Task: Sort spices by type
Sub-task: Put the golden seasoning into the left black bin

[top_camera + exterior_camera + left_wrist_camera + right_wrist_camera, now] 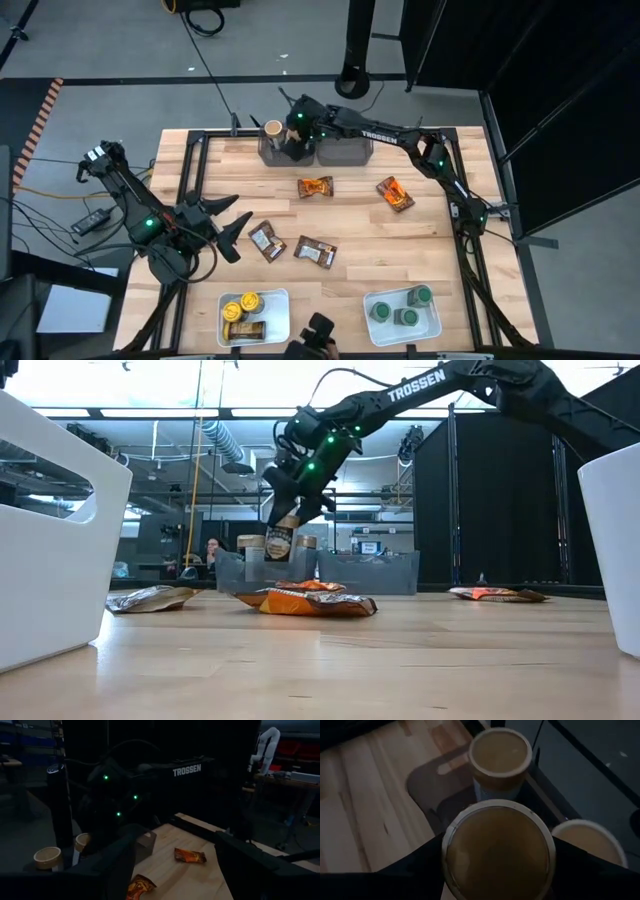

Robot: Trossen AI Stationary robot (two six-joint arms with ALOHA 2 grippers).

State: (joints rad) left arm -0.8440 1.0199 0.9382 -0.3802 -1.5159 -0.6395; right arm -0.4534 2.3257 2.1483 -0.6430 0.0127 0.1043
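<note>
Right gripper [497, 870] clenched on a tan-lidded jar [498, 849], jar between its fingers, seemingly just above the grey bin [240, 572], left gripper [228, 226] spread wide, holding nothing

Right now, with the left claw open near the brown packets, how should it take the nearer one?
Come straight down on the brown packet. It lies flat on the table, so only its thin edges offer purchase. Likely best to pinch across its narrower width, fingers of the left claw turned to match its slant. The second brown packet lies apart, leaving room.
</note>
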